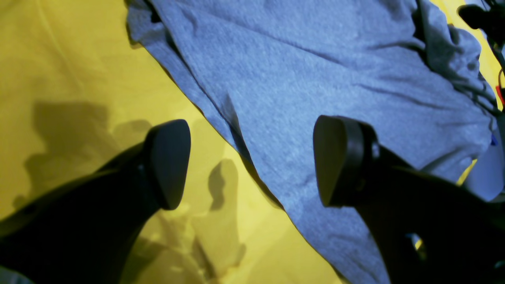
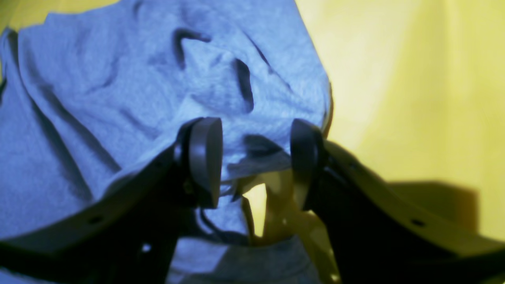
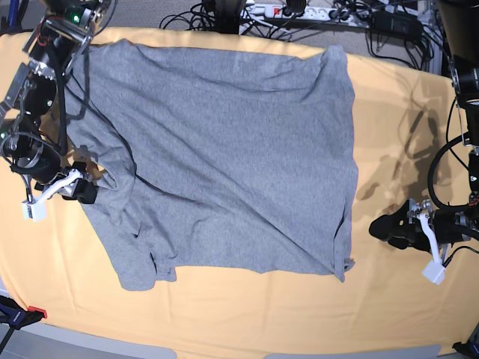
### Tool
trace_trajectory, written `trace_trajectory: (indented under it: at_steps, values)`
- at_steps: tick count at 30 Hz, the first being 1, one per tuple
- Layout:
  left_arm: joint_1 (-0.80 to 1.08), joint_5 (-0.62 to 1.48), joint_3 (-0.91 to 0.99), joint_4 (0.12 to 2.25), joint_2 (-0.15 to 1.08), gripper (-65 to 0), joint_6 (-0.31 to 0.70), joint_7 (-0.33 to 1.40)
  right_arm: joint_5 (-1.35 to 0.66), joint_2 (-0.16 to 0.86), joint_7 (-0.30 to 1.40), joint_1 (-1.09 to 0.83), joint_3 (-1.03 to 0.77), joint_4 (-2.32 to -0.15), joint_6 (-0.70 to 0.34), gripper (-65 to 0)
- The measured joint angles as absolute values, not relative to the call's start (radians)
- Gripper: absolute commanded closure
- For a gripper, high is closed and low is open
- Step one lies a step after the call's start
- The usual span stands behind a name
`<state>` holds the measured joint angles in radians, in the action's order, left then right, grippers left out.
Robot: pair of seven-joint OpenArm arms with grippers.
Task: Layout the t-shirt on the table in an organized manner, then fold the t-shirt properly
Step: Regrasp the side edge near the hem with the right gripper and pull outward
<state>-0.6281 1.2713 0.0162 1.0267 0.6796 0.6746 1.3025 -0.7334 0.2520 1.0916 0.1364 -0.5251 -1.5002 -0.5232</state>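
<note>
Lying rumpled, heather-grey t-shirt [image 3: 224,149] on creased yellow-orange table [image 3: 389,127] cloth.

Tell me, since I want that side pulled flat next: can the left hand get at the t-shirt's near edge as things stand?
Probably yes. The left hand is open and empty, straddling the t-shirt edge, with the t-shirt on one side, bare table cloth on the other and nothing in between.

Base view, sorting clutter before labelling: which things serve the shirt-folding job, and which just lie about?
Job:
- t-shirt
- table
- left gripper
- right gripper

Lying about:
- power strip
- cables
</note>
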Motion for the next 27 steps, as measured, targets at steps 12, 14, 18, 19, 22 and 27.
trace_trajectory:
  at_steps: [12, 14, 18, 19, 22, 27]
  values:
    - [-0.628, 1.271, 0.016, 1.027, 0.679, -49.4, 0.675, 1.303, -0.672, 0.252, 1.088, 0.195, -0.526, -1.33, -0.519, -30.2]
    - [-0.628, 1.271, 0.016, 1.027, 0.68, -49.4, 0.675, 1.303, -0.669, 0.252, 1.088, 0.195, -0.526, -1.33, -0.511, -30.2]
    - [-0.628, 1.271, 0.016, 1.027, 0.68, -49.4, 0.675, 1.302, -0.689, 0.252, 1.088, 0.194, -0.526, -1.33, -0.519, -28.4]
    - [-0.628, 1.271, 0.016, 1.027, 0.68, -49.4, 0.675, 1.302, -0.706, 0.252, 1.088, 0.194, -0.526, -1.329, -0.521, -25.7]
    - [-0.628, 1.272, 0.016, 1.027, 0.68, -49.4, 0.675, 1.302, -0.716, 0.252, 1.088, 0.195, -0.526, -1.329, -0.536, -12.4]
    - [-0.628, 1.271, 0.016, 1.027, 0.68, -49.4, 0.675, 1.302, -0.718, 0.252, 1.087, 0.195, -0.526, -1.329, -0.645, 0.0]
